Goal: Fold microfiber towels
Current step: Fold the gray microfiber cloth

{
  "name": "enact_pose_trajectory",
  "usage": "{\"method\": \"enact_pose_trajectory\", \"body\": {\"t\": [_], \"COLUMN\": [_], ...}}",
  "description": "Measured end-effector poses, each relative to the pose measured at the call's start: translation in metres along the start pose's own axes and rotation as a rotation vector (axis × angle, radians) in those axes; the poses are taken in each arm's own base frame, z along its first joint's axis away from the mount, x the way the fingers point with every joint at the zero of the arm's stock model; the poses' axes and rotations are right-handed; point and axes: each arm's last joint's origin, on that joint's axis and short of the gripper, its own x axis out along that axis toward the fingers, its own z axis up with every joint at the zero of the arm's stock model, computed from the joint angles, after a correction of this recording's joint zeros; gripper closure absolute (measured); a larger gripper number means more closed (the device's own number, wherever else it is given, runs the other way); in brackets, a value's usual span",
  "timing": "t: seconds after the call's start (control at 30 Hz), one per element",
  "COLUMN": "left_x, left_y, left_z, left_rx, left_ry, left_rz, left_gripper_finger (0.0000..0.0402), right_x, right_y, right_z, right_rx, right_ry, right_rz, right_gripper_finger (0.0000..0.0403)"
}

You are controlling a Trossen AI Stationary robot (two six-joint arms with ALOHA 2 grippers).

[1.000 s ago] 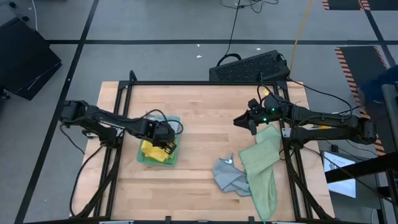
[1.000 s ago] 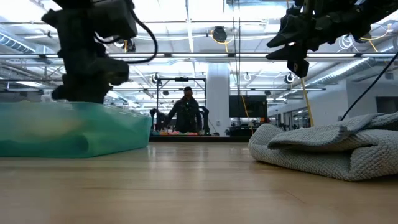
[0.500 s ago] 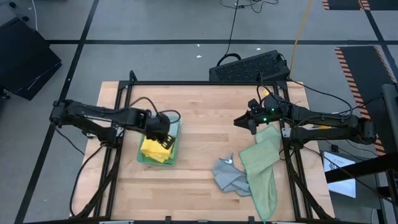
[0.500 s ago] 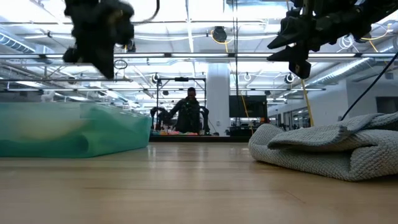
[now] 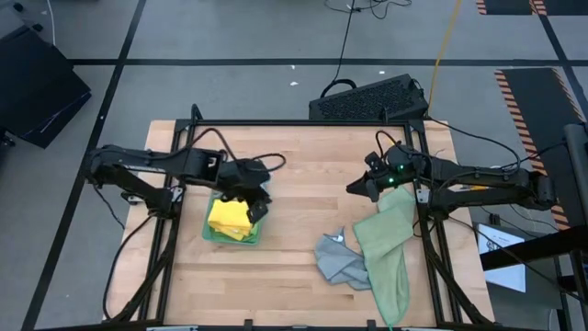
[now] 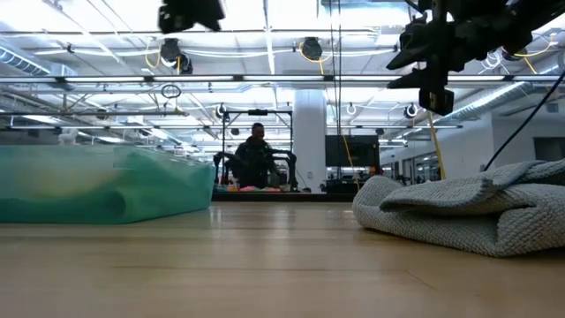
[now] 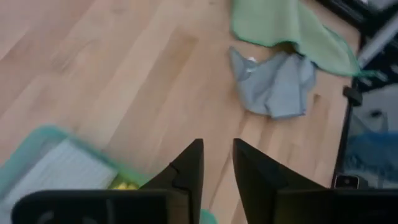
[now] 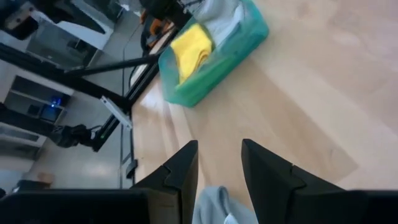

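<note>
Two towels lie unfolded in the high view, a grey towel (image 5: 341, 261) and a sage green towel (image 5: 387, 241), while a folded yellow towel (image 5: 229, 217) lies in the teal bin (image 5: 220, 235) on the tabletop (image 5: 303, 165), so perhaps half remains. The left claw (image 5: 261, 204) hovers beside the bin; the right claw (image 5: 360, 188) hangs above the green towel's far end. Both wrist views show slightly parted, empty fingers.

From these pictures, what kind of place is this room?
Probably a large robotics lab or workshop: a wooden table in a metal frame, striped floor tape, and long ceiling lights over an open hall.
</note>
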Motion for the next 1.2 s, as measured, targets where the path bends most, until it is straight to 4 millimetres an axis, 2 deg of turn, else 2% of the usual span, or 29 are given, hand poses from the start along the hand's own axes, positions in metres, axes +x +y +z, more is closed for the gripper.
{"method": "enact_pose_trajectory", "body": {"t": [0.17, 0.27, 0.4, 0.5, 0.67, 0.9, 1.07, 1.2], "left_x": [0.019, 0.035, 0.069, 0.097, 0.145, 0.192, 0.222, 0.252], "left_y": [-0.02, -0.034, -0.053, -0.066, -0.08, -0.088, -0.089, -0.083], "left_z": [0.026, 0.042, 0.054, 0.059, 0.061, 0.053, 0.043, 0.035], "left_rx": [0.116, 0.13, 0.149, 0.165, 0.14, 0.104, 0.167, 0.164], "left_ry": [0.033, 0.045, 0.068, 0.092, 0.143, 0.182, 0.2, 0.247], "left_rz": [-0.052, -0.088, -0.102, -0.104, -0.086, -0.07, -0.077, -0.108], "left_gripper_finger": [0.0293, 0.0274, 0.0243, 0.0214, 0.016, 0.0103, 0.0097, 0.0111], "right_x": [0.003, 0.002, -0.002, -0.005, -0.006, -0.006, -0.007, -0.009], "right_y": [0.004, 0.001, -0.004, -0.002, 0.004, 0.008, 0.012, 0.016], "right_z": [-0.011, -0.023, -0.041, -0.049, -0.055, -0.06, -0.066, -0.069], "right_rx": [-0.006, -0.014, 0.001, -0.013, -0.061, -0.072, -0.103, -0.108], "right_ry": [0.084, 0.23, 0.424, 0.481, 0.508, 0.542, 0.568, 0.585], "right_rz": [0.008, 0.012, -0.029, -0.044, -0.014, 0.002, 0.028, 0.045], "right_gripper_finger": [0.0289, 0.0289, 0.0289, 0.0289, 0.0289, 0.0289, 0.0289, 0.0289]}}
